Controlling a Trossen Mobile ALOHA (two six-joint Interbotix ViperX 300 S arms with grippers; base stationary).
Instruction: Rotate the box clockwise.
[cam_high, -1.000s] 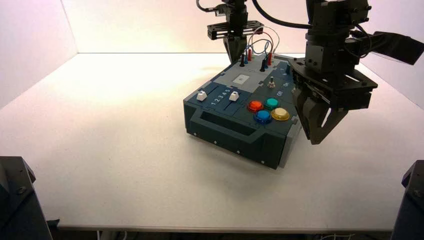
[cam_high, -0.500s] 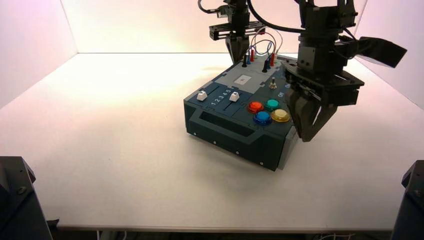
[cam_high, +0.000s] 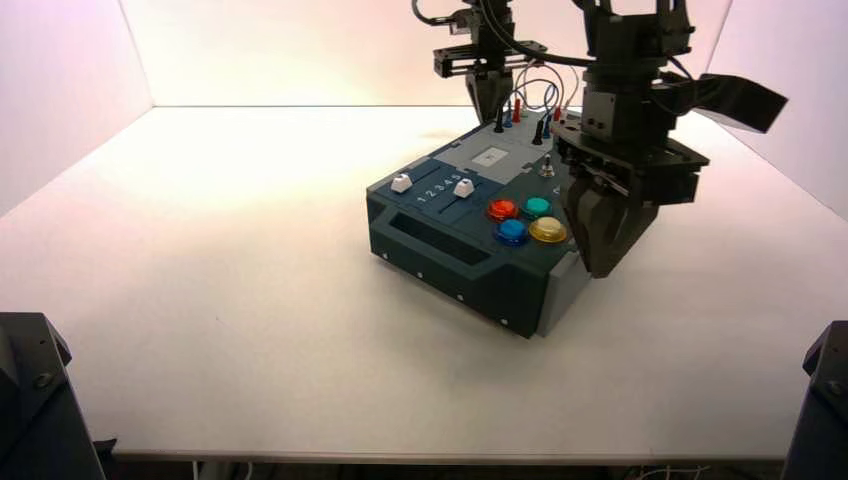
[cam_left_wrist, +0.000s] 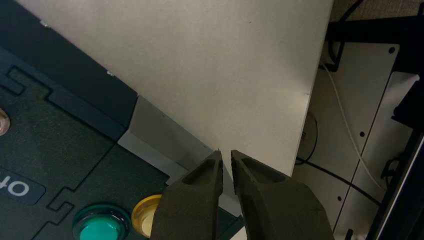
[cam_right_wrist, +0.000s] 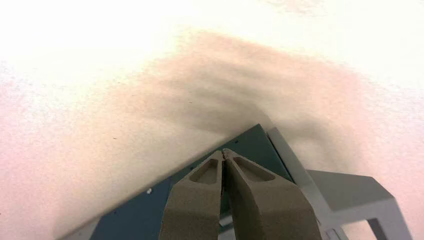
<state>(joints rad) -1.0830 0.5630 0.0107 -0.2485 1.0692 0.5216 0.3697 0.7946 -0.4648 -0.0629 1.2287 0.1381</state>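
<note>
Your left gripper (cam_high: 598, 273) is at the near grey-edged corner, by the yellow round button (cam_high: 548, 230); fingers slightly apart, the grey edge between them. Can't tell if it touches. Your dark blue-grey panel box (cam_high: 475, 280) sits skewed on the white table (cam_high: 230, 300). Behind it, your right gripper (cam_high: 492, 115) is at the far end, near the looped wires (cam_high: 552, 84), tips clenched together, empty.

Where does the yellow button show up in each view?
High view: yellow button at the box's near right corner, by the left gripper.
Left wrist view: beside the green button, partly behind the gripper.
Right wrist view: absent; right gripper at box's far end.
Shared landmark: box.
</note>
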